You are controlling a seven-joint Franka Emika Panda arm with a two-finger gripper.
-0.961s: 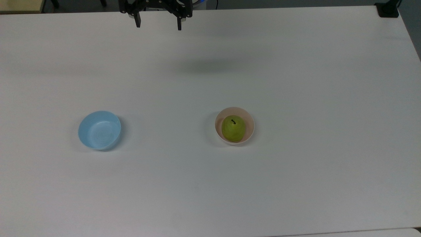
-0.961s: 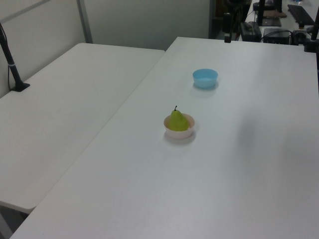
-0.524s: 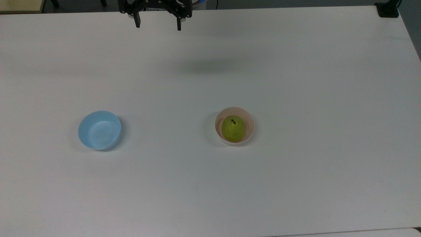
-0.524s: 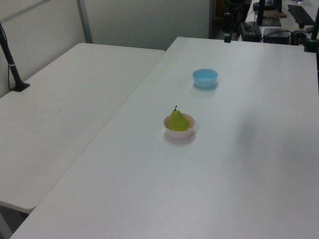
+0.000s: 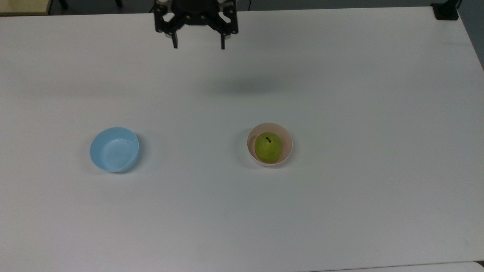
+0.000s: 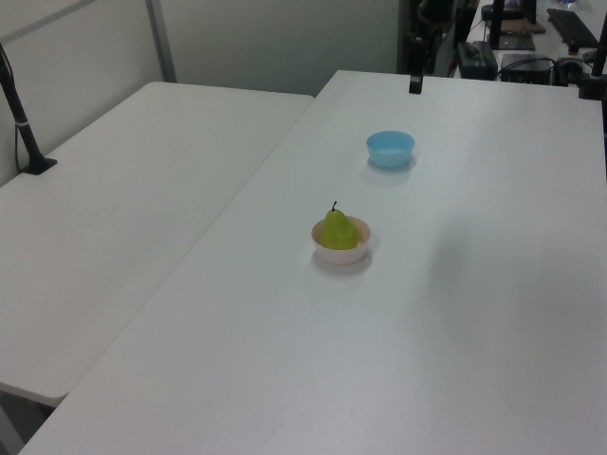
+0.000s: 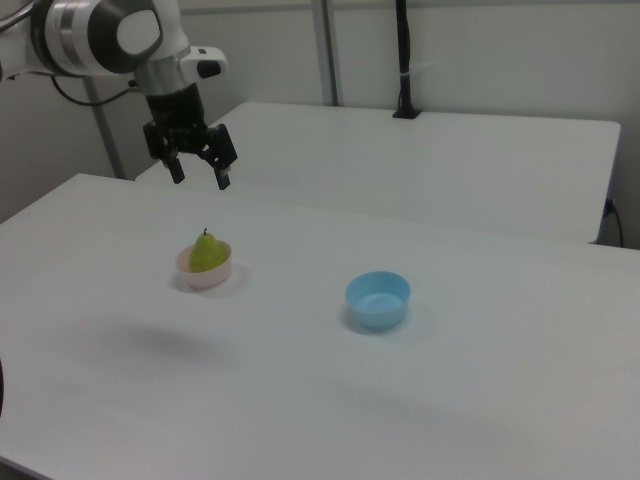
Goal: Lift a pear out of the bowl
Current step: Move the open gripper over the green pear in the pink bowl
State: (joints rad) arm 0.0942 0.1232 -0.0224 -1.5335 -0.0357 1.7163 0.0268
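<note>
While gripper [image 5: 198, 47] hangs high, well apart from pink bowl [image 5: 287, 148], 2 fingers spread wide, holding nothing, likely readied for fruit's width. Pear [image 5: 268, 147] sits upright inside bowl, stem up. Blue bowl [image 5: 114, 149] well apart, unused.

Arm cut off at frame edges

The top view's upper edge is cropping the arm above the gripper [image 5: 198, 47]; the bowl [image 5: 288, 145] is hiding the pear's [image 5: 268, 147] underside.

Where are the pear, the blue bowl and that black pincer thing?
pear [image 5: 268, 147]: top view, middle of its green body.
blue bowl [image 5: 114, 150]: top view, its inside floor.
pincer [image 7: 199, 171]: right view, open gap between its two fingertips.
</note>
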